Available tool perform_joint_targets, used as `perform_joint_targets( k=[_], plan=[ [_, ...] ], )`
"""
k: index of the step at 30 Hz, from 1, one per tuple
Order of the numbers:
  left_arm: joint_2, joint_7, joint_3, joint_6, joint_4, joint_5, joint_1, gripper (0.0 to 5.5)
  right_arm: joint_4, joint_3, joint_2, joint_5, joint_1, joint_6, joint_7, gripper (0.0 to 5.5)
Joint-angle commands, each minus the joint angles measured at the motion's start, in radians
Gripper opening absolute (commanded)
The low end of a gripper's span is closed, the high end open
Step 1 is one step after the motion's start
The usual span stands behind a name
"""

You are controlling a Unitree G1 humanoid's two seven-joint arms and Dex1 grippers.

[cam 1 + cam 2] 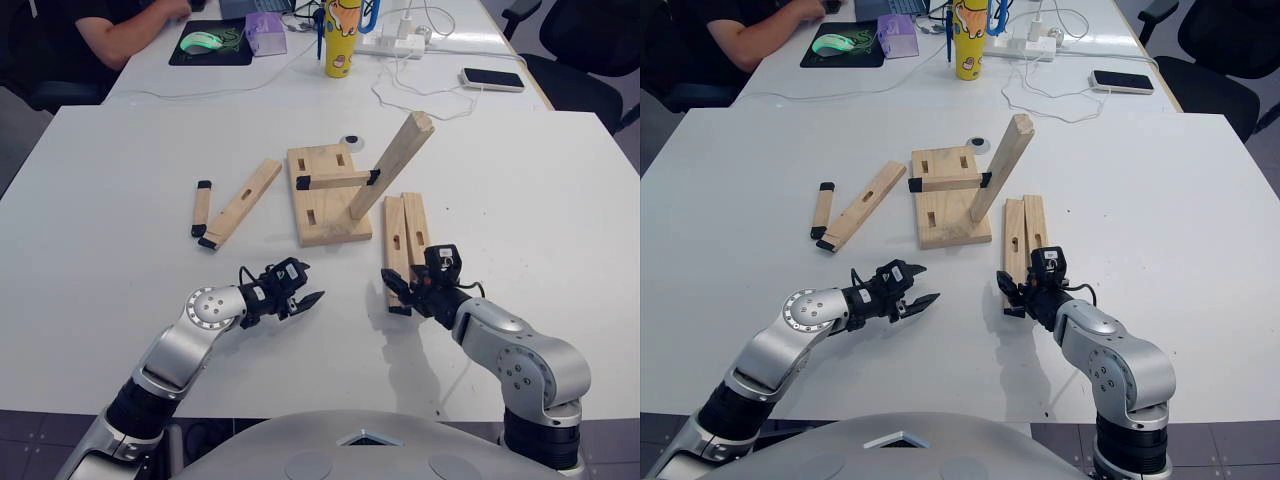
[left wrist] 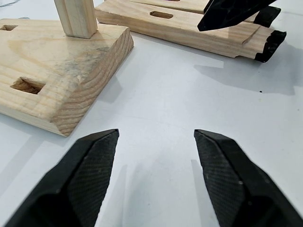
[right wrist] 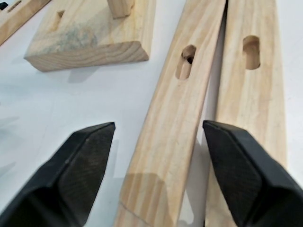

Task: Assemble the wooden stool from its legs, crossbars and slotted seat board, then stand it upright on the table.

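Observation:
The slotted seat board point(image 1: 322, 212) lies flat mid-table. One leg point(image 1: 395, 160) stands tilted in it, with a crossbar point(image 1: 335, 180) joined to its side. To the right, two legs point(image 1: 405, 235) lie side by side. My right gripper point(image 3: 158, 125) is open, its fingers point(image 3: 75, 170) astride the near end of the left one of these legs point(image 3: 175, 109). My left gripper point(image 1: 305, 293) hovers open just above bare table in front of the board point(image 2: 61, 71). Another leg point(image 1: 240, 203) and a short crossbar point(image 1: 202, 208) lie left of the board.
A small white round object with a dark centre sits behind the board. On the far table stand a yellow cup point(image 1: 341, 35), a phone point(image 1: 492, 78), cables, and a green mouse point(image 1: 201, 41) near a person's arm. There is free room at the table's front and sides.

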Motion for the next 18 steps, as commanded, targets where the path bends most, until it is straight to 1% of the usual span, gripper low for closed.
perform_joint_targets(
  k=[1,4,8,15,16,18],
  plan=[
    [-0.005,0.008,0.001,0.016,-0.010,0.002,0.004,2.95,0.066,0.055,-0.004,-0.039,-0.044,0.067,-0.017,3.46],
    [-0.009,0.005,-0.004,0.018,-0.007,0.001,-0.003,2.95,0.084,0.099,0.017,-0.075,-0.090,0.085,-0.050,3.46],
    [-0.006,-0.002,-0.006,0.018,-0.003,0.001,-0.004,2.95,0.095,0.119,0.039,-0.136,-0.134,0.162,-0.102,3.46],
    [-0.005,-0.003,-0.006,0.017,-0.003,0.001,-0.003,2.95,0.092,0.128,0.044,-0.176,-0.150,0.194,-0.081,3.46],
    [-0.007,-0.003,-0.009,0.012,0.005,0.004,-0.008,2.95,0.105,0.124,0.050,-0.186,-0.148,0.181,-0.084,3.27],
    [-0.009,-0.001,-0.007,0.004,0.018,0.010,-0.019,2.95,0.126,0.111,0.065,-0.195,-0.142,0.161,-0.084,3.11]
  ],
)
